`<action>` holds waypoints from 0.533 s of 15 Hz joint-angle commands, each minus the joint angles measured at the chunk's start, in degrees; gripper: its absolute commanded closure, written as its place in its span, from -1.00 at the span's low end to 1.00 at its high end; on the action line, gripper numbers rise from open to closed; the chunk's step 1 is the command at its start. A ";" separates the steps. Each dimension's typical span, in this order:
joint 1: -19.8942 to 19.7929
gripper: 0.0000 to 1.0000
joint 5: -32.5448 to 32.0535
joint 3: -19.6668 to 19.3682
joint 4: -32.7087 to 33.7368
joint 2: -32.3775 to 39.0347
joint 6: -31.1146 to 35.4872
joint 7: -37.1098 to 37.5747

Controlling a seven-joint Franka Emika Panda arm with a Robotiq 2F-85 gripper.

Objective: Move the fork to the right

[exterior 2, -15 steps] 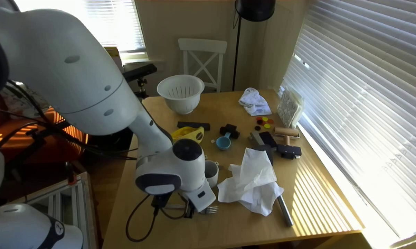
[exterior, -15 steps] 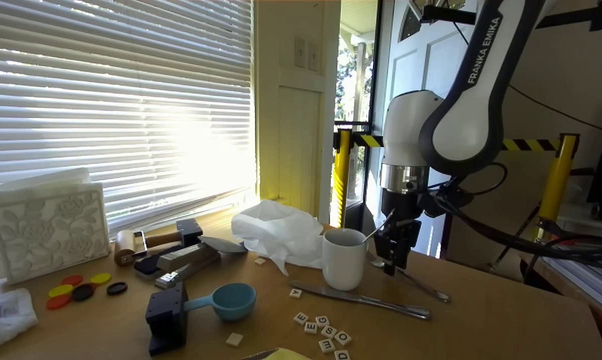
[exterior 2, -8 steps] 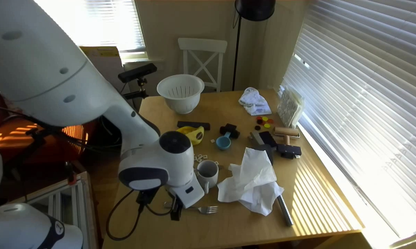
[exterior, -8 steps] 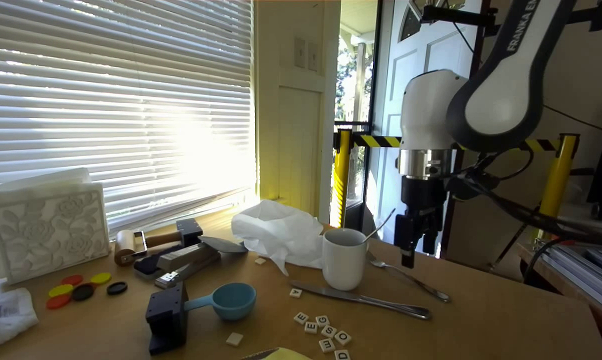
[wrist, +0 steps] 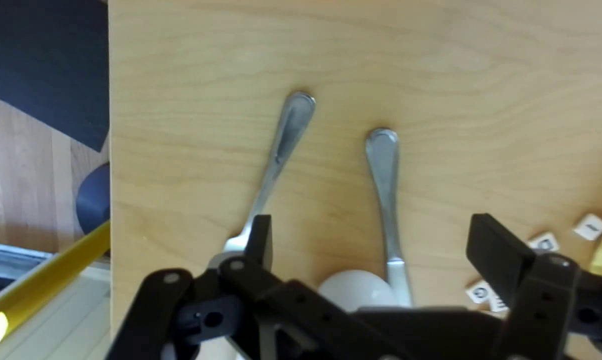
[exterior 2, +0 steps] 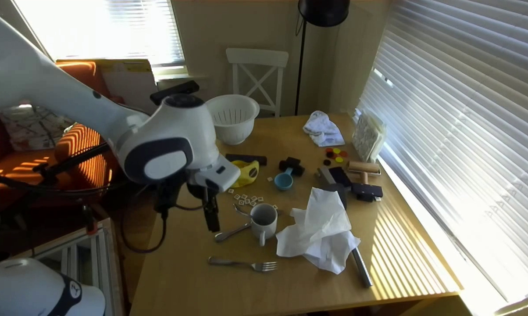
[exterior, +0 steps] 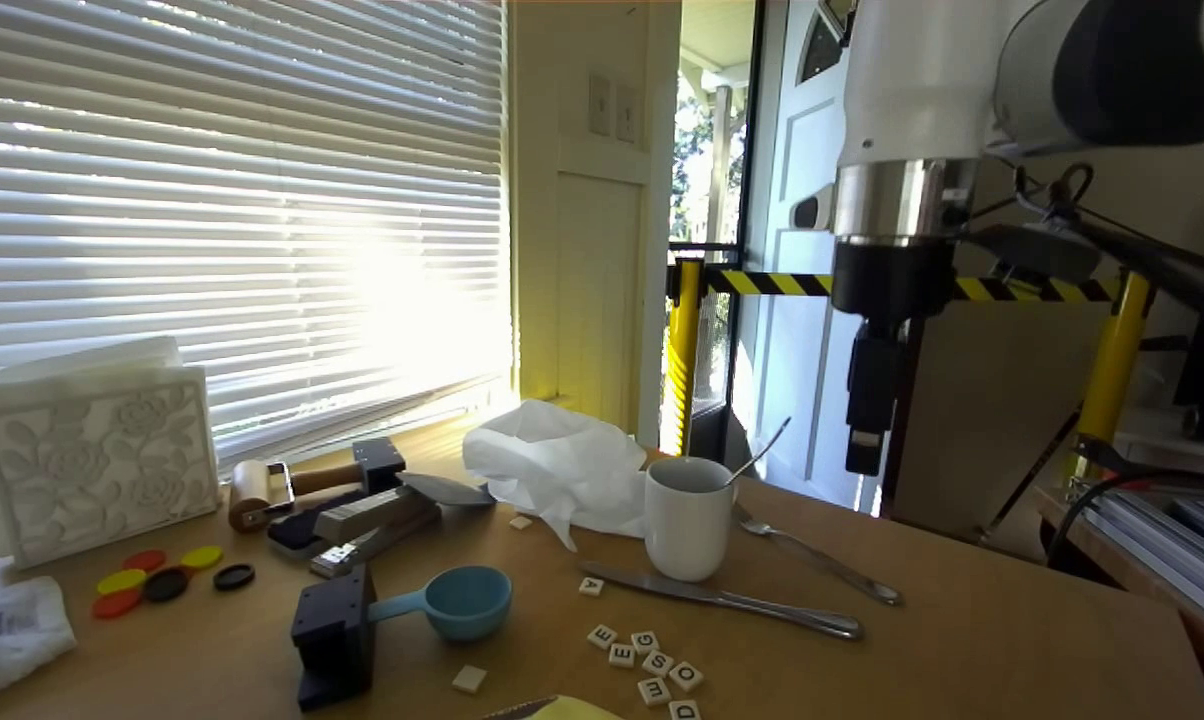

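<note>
The fork [exterior: 827, 562] lies flat on the table behind the white mug [exterior: 687, 520], its handle toward the table's near right in that exterior view. From across the table, the whole fork [exterior 2: 242, 264] shows, tines to the right. My gripper [exterior 2: 212, 226] hangs above the table, apart from the fork. In the wrist view my gripper [wrist: 371, 235] is open, its fingers wide apart with nothing held. There the fork [wrist: 283, 145] runs past the left finger, which hides its tines. A table knife [wrist: 387, 200] lies below, within the gap between the fingers.
A thin metal handle [exterior: 762, 450] leans out of the mug. White crumpled paper [exterior 2: 319, 232] lies beside it. Letter tiles [exterior 2: 246, 201], a blue measuring cup [exterior 2: 283, 180], a yellow object [exterior 2: 247, 172] and a white colander [exterior 2: 230, 118] stand farther along the table.
My gripper has risen from low over the fork and moved away to the right in an exterior view. The fork lies in the same place, uncovered by the arm.
</note>
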 commanded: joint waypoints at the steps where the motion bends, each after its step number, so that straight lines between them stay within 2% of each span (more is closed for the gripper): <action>1: 4.17 -1.00 3.33 7.27 0.17 -9.96 -9.43 0.29; 2: 5.79 -1.00 4.62 9.45 2.58 -10.34 -12.66 0.34; 3: 6.70 -1.00 5.24 11.44 5.10 -10.42 -12.96 1.57; 5: 7.85 -1.00 10.27 12.51 9.96 -8.36 -9.53 2.43; 6: 6.53 -1.00 7.55 12.93 5.65 -10.24 -9.72 1.40; 8: 7.26 -1.00 9.15 13.71 8.70 -10.05 -9.75 2.01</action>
